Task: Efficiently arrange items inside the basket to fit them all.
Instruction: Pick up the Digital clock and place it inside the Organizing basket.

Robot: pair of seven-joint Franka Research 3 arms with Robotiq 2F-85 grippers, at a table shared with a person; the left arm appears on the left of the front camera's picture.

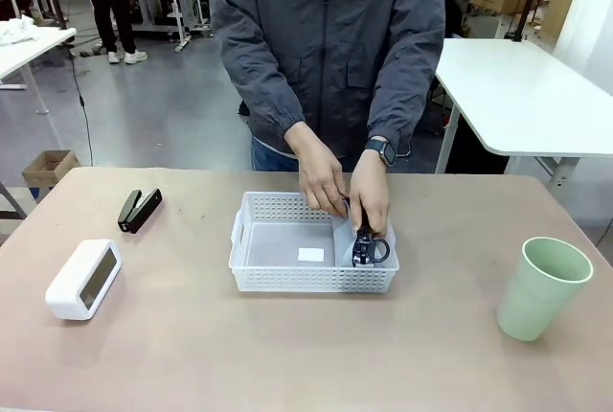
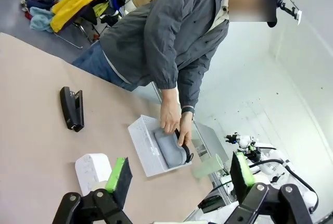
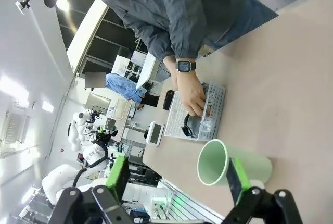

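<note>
Front view: sits fixed on the robot's side, faces straight across the desk [image 1: 192,354] at the person [image 1: 326,48], pretty close in. Left wrist view: peers along the left pincer [image 2: 179,174] from well back, rolled hard. Right wrist view: same deal past the right pincer [image 3: 177,177], tipped sideways, near the cup [image 3: 244,161]. Catches the basket [image 1: 311,283] from all three.

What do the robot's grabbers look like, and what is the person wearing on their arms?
The left gripper and right gripper each have two angular black fingers with bright green pads and round pivot bolts. The person wears a dark grey jacket with gathered cuffs and a black smartwatch.
</note>
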